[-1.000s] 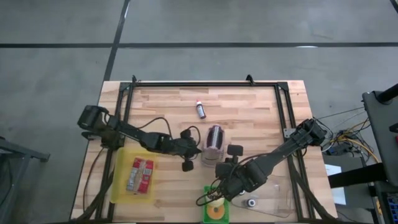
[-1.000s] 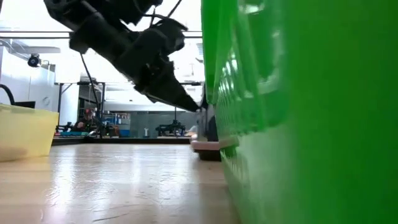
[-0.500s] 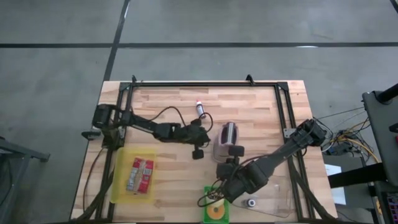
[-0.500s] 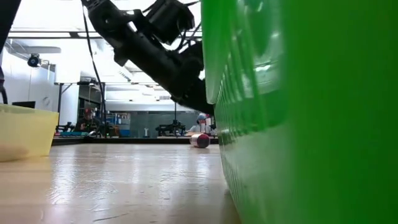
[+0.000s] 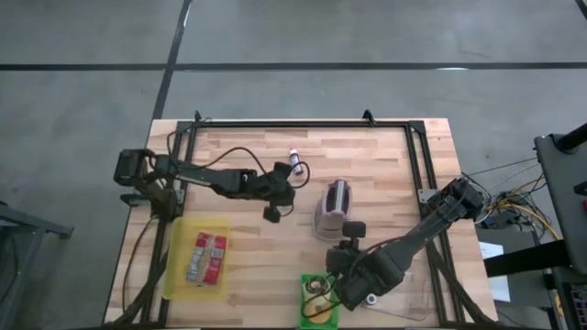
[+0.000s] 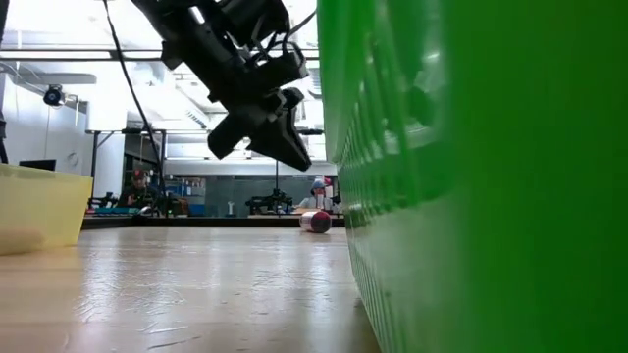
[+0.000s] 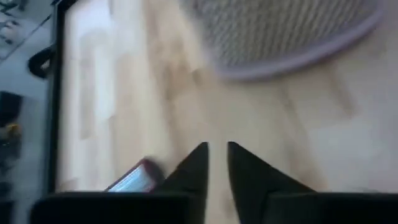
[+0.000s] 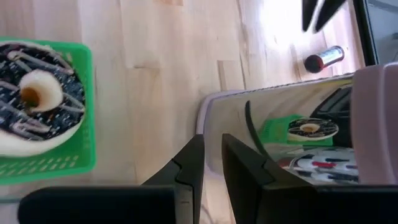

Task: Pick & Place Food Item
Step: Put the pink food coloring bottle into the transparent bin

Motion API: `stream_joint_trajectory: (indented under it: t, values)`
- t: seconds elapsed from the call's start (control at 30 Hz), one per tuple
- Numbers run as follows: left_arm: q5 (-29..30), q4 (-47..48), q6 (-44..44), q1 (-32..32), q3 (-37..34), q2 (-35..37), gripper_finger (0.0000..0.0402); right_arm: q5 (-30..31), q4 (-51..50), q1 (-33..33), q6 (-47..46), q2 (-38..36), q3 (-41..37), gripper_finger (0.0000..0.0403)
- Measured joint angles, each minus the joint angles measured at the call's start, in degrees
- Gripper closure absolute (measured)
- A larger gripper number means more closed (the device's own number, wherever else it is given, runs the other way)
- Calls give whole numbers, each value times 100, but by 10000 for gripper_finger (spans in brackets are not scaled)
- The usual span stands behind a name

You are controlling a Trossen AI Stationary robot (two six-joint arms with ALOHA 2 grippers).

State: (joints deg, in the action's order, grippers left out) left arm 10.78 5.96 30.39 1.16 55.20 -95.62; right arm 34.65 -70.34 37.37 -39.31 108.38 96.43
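We hold the right gripper [image 5: 337, 249], fingers nearly together and empty, beside the green basket [image 5: 304, 313] at the bench's near edge, apparently clear of the donut [image 8: 38, 101] it contains, while the left gripper [image 5: 272, 213], fingers a narrow slit apart, hangs empty mid-bench beside the toaster [image 5: 335, 207].

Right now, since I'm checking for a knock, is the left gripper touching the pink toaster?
Apart. The high view shows bare wood between the left gripper and the upright pink toaster; the left wrist view also shows table between its fingertips and the toaster's edge.
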Motion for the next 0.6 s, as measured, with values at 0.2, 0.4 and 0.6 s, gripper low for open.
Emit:
stream_joint_trajectory:
  t: [0.2, 0.4, 0.6]
  values:
    - [748, 403, 654, 210, 168, 42, 217, 34, 3, 150, -166, 0, -34, 351]
    - [971, 423, 1649, 549, 236, 35, 100, 31, -153, 268, -546, 0, -36, 351]
    - [1036, 919, 2134, 973, 498, 31, 89, 35, -318, 301, -783, 0, -36, 351]
